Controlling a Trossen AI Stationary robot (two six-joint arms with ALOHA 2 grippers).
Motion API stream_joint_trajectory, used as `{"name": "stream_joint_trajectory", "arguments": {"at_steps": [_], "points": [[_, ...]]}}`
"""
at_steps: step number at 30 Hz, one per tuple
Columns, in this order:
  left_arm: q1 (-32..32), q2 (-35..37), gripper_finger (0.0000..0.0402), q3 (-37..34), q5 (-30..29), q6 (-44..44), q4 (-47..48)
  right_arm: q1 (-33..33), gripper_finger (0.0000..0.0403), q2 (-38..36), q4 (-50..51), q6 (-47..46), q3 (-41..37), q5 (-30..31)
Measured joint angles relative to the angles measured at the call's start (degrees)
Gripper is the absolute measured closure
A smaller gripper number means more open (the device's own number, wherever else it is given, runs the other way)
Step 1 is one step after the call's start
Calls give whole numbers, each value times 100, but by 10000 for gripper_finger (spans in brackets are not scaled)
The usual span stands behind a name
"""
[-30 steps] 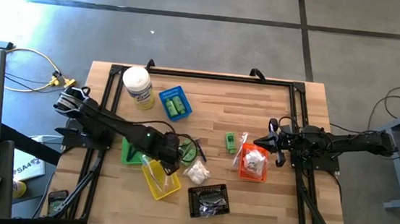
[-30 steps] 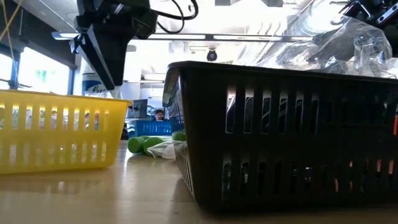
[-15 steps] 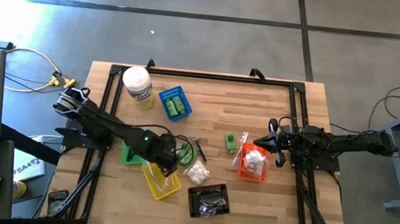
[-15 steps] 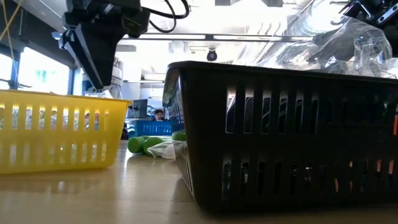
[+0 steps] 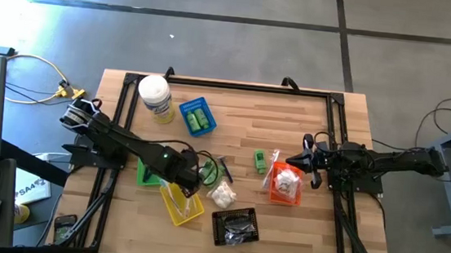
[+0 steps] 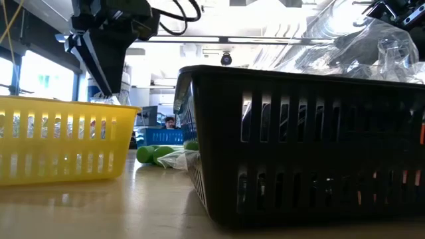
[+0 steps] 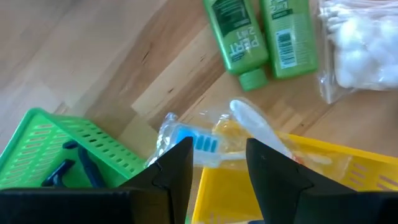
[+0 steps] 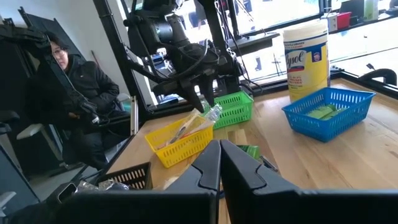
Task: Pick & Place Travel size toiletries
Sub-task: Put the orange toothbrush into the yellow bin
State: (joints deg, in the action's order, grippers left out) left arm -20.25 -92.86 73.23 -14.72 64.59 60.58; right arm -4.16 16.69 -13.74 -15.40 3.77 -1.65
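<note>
Low view gives me little: the black basket (image 6: pixel 305 143) fills most of it, its slotted plastic wall hiding whatever sits under the crinkled clear wrap heaped on top. From overhead I see the left gripper (image 5: pixel 178 185) over the far edge of the yellow basket (image 5: pixel 183 204), but the arm covers its tips. My left wrist view settles it: the two dark fingers (image 7: pixel 177 168) are spread apart, and between them lies a clear-wrapped toothbrush (image 7: pixel 205 140), blue head and white handle, resting across the yellow rim. I cannot tell whether a finger touches the wrapper. Two glossy green bottles (image 7: pixel 261 34) lie side by side on the bare wood beyond, next to a puffy packet of cotton (image 7: pixel 360 50) cut off at the edge. The green basket (image 7: pixel 56 149) holds dark razors, half hidden. The right gripper (image 5: pixel 298 161) waits beside the orange basket (image 5: pixel 286 187), its fingers pressed together.
</note>
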Motion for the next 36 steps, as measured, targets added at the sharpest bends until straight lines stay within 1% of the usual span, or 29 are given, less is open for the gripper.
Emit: {"name": "stream_joint_trajectory", "arguments": {"at_steps": [4,8,14,22,25,27,29,30,31,36], "points": [[0,0,259,-13,-2,-30,-123,0,401,0,0,0,0,0],[0,-9,259,-209,0,-159,-584,0,401,-1,18,0,0,0],[2,-9,259,-426,-5,-135,-739,1,401,0,20,0,0,0],[0,-9,260,-435,-142,-306,-880,2,401,0,18,7,0,0],[0,-9,284,-437,-270,-426,-981,1,401,0,8,11,0,0],[0,-9,318,-429,-288,-485,-1011,2,401,0,7,13,0,0],[-2,-9,365,-426,-276,-613,-1052,2,401,0,7,13,0,0],[-2,-9,382,-426,-260,-662,-1084,2,401,-2,7,13,0,0],[-2,-9,390,-426,-248,-692,-1106,0,401,0,7,13,0,0],[-11,-9,398,-424,-238,-621,-1146,0,401,0,18,4,0,0]]}}
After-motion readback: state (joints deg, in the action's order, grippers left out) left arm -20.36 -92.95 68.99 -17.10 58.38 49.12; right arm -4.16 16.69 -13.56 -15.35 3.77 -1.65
